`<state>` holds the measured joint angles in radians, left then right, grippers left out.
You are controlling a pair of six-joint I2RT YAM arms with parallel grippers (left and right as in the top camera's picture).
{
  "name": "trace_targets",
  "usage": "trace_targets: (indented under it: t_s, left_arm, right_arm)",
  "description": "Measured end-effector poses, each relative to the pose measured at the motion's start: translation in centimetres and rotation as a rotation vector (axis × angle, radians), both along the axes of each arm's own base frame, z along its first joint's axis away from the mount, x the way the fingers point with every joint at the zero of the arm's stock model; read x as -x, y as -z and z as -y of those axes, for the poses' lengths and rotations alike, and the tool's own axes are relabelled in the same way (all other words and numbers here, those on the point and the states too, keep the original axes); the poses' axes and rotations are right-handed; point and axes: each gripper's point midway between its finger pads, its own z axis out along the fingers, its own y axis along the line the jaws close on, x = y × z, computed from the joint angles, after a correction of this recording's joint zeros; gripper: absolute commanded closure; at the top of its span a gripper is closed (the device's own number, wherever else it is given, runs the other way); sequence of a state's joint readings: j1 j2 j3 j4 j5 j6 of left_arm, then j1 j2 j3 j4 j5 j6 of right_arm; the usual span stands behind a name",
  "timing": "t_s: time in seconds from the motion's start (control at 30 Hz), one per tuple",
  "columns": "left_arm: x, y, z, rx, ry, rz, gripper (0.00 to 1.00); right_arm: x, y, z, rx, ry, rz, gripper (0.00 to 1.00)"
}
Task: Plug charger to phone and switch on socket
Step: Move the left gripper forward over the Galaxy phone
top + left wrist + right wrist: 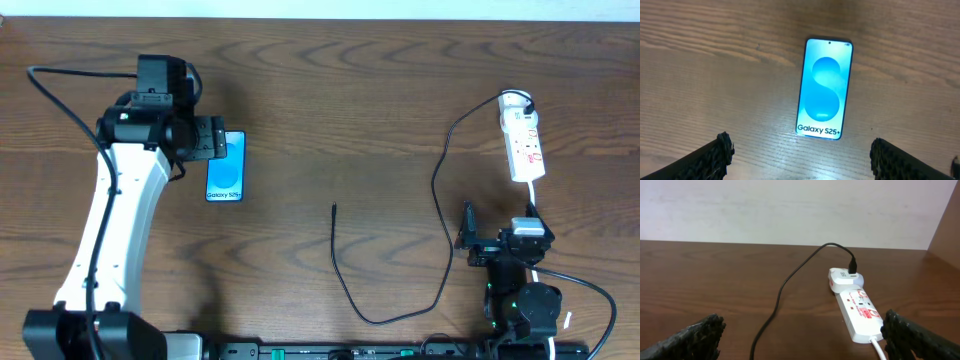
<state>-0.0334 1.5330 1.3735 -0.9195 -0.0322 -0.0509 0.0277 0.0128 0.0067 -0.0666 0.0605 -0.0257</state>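
The phone lies flat on the wooden table at the left, its blue "Galaxy S25+" screen up; it also shows in the left wrist view. My left gripper is open and empty, well above the table near the phone. The white socket lies at the far right, with a white adapter at its far end; it also shows in the right wrist view. The black charger cable runs from the adapter in a loop to its free plug tip mid-table. My right gripper is open and empty, near the socket's near end.
The socket's white cord runs toward the right arm's base. A thick black robot cable arcs over the left arm. A pale wall stands behind the table's far edge.
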Motion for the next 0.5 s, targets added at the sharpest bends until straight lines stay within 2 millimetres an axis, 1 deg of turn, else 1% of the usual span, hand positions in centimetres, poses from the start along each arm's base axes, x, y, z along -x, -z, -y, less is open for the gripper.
trace_targets:
  t_s: [0.1, 0.23, 0.3, 0.4, 0.5]
  left_arm:
    - [0.0, 0.1, 0.4, 0.020, 0.009, -0.004, 0.10]
    - [0.1, 0.2, 1.7, 0.088, 0.039, -0.011, 0.10]
    - [0.4, 0.5, 2.0, 0.104, 0.047, -0.029, 0.10]
    - [0.7, 1.6, 2.3, 0.121, 0.051, -0.080, 0.10]
    - [0.9, 3.4, 2.4, 0.126, 0.049, -0.146, 0.10]
  right_arm:
    - [0.0, 0.0, 0.0, 0.000, 0.000, 0.000, 0.01]
    - [0.0, 0.0, 0.0, 0.000, 0.000, 0.000, 0.01]
    - [0.0, 0.0, 0.0, 0.000, 0.000, 0.000, 0.01]
    - [0.0, 0.0, 0.0, 0.000, 0.000, 0.000, 0.01]
    - [0.0, 0.0, 0.0, 0.000, 0.000, 0.000, 0.01]
